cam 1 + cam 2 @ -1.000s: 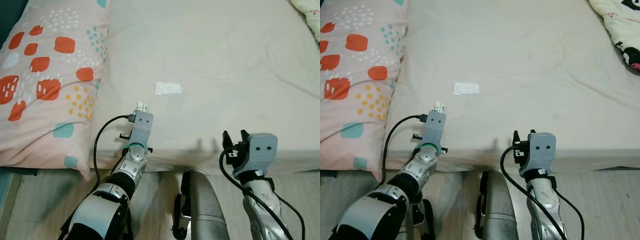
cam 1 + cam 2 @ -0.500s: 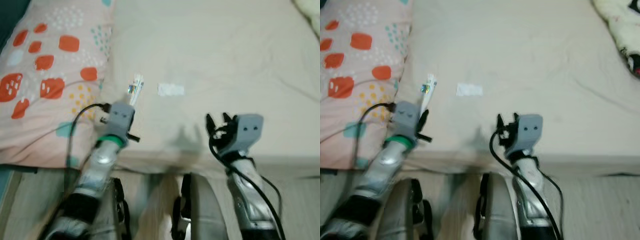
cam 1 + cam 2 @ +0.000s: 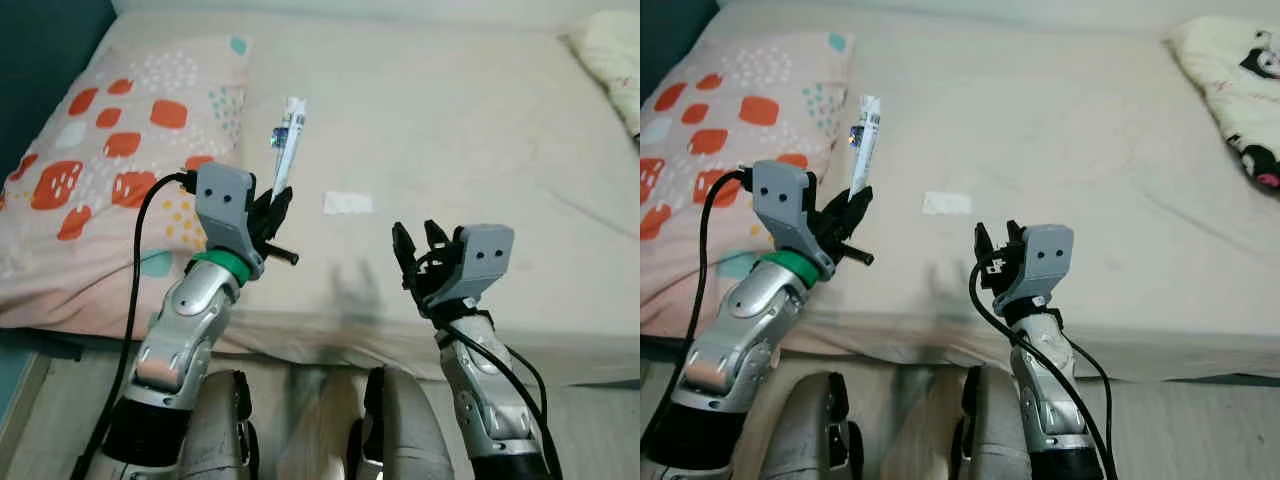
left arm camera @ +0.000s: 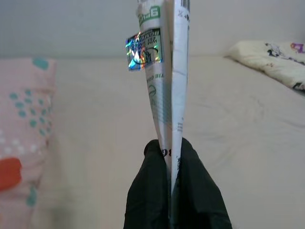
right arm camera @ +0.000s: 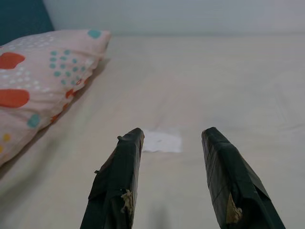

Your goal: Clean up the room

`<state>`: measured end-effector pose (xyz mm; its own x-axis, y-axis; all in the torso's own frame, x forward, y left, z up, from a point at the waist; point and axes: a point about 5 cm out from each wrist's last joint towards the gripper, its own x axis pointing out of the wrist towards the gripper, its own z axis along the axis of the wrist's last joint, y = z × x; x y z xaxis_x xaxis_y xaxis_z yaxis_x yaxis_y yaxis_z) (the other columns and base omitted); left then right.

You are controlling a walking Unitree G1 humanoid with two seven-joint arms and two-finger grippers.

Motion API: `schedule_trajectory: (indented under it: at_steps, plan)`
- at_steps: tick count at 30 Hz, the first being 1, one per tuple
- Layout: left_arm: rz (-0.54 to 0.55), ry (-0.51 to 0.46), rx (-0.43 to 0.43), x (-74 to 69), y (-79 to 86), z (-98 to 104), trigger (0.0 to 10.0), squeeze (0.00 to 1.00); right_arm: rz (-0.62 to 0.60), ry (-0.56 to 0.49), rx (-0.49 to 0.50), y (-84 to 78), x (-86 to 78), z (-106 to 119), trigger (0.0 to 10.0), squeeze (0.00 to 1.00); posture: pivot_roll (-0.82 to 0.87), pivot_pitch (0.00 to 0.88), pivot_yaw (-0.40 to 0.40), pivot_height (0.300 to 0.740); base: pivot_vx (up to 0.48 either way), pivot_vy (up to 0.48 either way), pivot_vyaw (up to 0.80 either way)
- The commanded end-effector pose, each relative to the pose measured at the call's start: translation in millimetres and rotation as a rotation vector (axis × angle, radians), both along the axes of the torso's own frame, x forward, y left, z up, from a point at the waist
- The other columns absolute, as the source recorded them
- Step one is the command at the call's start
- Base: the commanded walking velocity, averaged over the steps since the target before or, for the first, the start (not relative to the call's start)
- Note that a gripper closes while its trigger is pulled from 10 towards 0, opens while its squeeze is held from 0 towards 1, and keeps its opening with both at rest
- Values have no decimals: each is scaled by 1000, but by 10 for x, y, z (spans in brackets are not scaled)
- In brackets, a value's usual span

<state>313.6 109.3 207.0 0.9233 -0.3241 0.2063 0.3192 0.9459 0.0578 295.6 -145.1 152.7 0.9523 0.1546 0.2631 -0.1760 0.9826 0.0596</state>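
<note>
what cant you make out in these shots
- Wrapper pinched in the left gripper: print too small to read, top cut off by the left wrist view's edge.
- White scrap on the bed: too small to identify.
- Patterned blanket: cut off by the right eye view's edge.

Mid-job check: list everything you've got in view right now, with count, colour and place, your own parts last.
Wrapper: one, white with green print and a shiny sticker, flattened, held upright above the bed.
Paper scrap: one, white, flat on the sheet ahead of both grippers.
Pillow: one, pink with orange, teal and yellow patches, on the bed's left side.
Blanket: one, cream with dark print, far right corner.
Bed sheet: one, beige, covering the mattress.
Left gripper: shut on the wrapper's lower end.
Right gripper: open, holding nothing, raised near the bed edge.
</note>
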Motion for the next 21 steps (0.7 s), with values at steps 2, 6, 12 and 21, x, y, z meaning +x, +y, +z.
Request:
schedule_trajectory:
  at_steps: [2,6,12,21]
  plan:
    - [34,49,35,-17,81,-88,10000,0,-19,16,-14,-73,-25,-55,10000,0,-27,81,15,644,0,0,0]
    - [66,91,34,9,128,-127,10000,0,-27,14,-14,-102,-2,-46,10000,0,-30,70,14,664,0,0,0]
    - [89,108,12,45,113,-141,10000,0,-29,13,-14,-84,23,-66,10000,0,-25,71,11,688,0,0,0]
    - [84,121,-14,85,44,-132,10000,0,-37,22,-15,-104,29,-104,10000,0,-26,70,16,723,0,0,0]
